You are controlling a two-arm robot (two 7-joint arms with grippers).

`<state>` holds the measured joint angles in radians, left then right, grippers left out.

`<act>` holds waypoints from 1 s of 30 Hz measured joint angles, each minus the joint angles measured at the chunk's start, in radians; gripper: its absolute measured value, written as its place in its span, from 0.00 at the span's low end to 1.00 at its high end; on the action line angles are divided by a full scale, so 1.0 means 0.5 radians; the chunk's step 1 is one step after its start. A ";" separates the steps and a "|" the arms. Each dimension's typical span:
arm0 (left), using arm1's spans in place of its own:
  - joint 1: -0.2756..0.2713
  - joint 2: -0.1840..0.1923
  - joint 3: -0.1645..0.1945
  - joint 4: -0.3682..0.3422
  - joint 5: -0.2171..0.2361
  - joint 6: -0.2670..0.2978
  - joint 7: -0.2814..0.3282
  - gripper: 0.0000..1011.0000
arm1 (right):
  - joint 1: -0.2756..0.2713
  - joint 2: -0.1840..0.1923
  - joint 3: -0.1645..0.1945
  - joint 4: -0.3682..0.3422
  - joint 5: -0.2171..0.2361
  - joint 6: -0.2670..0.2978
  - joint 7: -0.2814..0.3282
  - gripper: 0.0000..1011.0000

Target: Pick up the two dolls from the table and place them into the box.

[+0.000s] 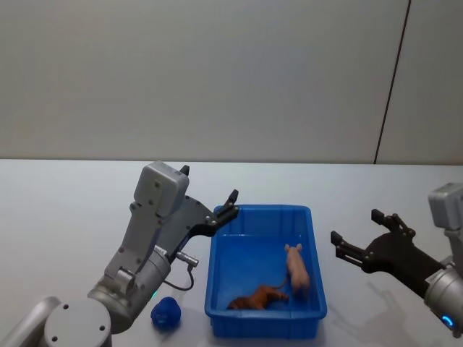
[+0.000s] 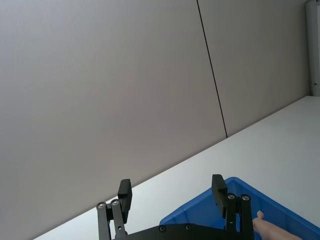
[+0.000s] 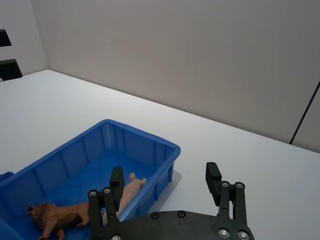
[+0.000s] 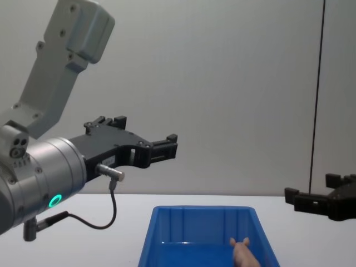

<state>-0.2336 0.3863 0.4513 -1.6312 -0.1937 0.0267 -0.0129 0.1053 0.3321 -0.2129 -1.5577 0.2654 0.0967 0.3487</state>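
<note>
The blue box (image 1: 268, 210) stands on the white table (image 1: 58, 217). Inside it, along the right wall, lies the pale pink doll (image 1: 296, 267), which also shows in the wrist and chest views (image 3: 127, 192) (image 4: 243, 253). The dark-blue fuzzy doll (image 1: 166, 312) sits on the table just left of the box's near corner, beside my left arm. My left gripper (image 1: 208, 185) (image 4: 146, 130) hangs open and empty in the air above the box's left rim. To the right of the box, my right gripper (image 1: 356, 225) (image 3: 165, 177) is open and empty, clear of the rim.
A brown toy animal (image 1: 259, 298) lies in the near part of the box, next to the pink doll. A plain grey wall (image 1: 217, 72) rises behind the table. White tabletop stretches to the left and right of the box.
</note>
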 joint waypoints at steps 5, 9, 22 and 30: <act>0.019 0.019 -0.010 -0.019 -0.012 0.033 -0.001 0.99 | -0.010 0.016 0.013 -0.001 0.011 -0.021 -0.003 0.99; 0.054 0.048 -0.020 -0.047 -0.048 0.091 0.000 0.99 | -0.015 0.023 0.019 -0.002 0.016 -0.031 -0.004 0.99; 0.246 0.162 -0.041 -0.131 -0.254 0.151 0.106 0.99 | -0.023 0.038 0.031 -0.003 0.025 -0.049 -0.006 0.99; 0.379 0.231 -0.045 -0.174 -0.387 0.153 0.178 0.99 | -0.025 0.042 0.034 -0.003 0.028 -0.054 -0.006 0.99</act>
<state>-0.0443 0.5017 0.4287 -1.7181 -0.3873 0.1032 0.0760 0.0927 0.3529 -0.1961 -1.5590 0.2793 0.0697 0.3457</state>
